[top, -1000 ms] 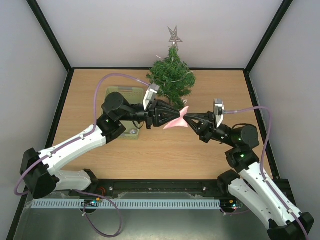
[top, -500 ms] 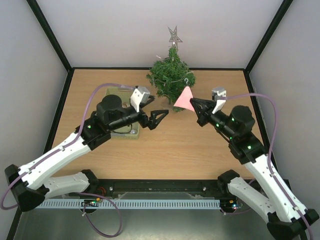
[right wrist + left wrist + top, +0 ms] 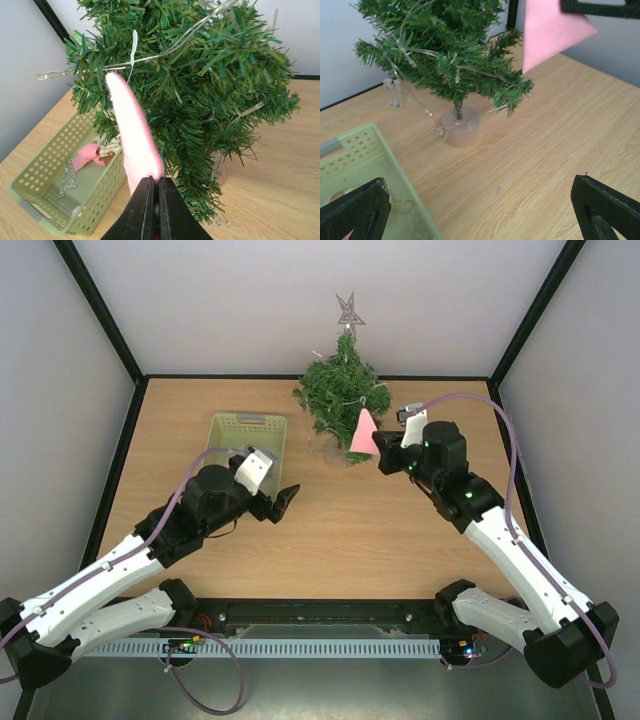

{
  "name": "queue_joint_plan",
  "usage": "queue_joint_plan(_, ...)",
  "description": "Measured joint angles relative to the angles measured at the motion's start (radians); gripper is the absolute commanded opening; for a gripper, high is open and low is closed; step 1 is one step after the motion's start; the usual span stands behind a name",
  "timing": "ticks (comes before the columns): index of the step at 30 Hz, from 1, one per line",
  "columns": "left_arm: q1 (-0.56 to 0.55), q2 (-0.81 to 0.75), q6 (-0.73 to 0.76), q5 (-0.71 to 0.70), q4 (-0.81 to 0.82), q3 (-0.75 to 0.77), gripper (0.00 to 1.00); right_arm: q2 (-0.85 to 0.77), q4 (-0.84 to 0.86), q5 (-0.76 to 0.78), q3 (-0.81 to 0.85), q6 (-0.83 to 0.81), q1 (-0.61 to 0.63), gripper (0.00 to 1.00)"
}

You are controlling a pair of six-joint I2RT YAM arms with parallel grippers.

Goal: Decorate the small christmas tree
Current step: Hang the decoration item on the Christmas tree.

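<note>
While the right end effector (image 3: 154,186) clamps a pink triangular felt ornament (image 3: 134,135), presumably for hanging, close beside the bushy green small christmas tree (image 3: 343,390) at the counter's (image 3: 340,540) far edge, the left end effector (image 3: 283,502) gapes empty.

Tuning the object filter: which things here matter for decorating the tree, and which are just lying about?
Job: tree, pink ornament in shut right claw, basket with spare ornaments.
Lying about: open left claw, empty; star and lights, already on tree.
</note>
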Motion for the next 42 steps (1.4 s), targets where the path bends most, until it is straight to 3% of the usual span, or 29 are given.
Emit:
queue_joint_plan(13,0.000,-0.042,0.044,-0.042,-0.024,-0.008,1.00,0.120,-0.009,0.088,0.087,-0.001,0.095,0.02)
queue_joint_plan(22,0.000,-0.056,0.049,-0.043,-0.024,-0.008,1.00,0.142,-0.056,0.171,0.106,-0.024,0.097,0.02)
queue_joint_plan(42,0.000,-0.056,0.060,-0.066,-0.032,-0.008,1.00,0.144,-0.120,0.167,0.111,-0.055,0.097,0.02)
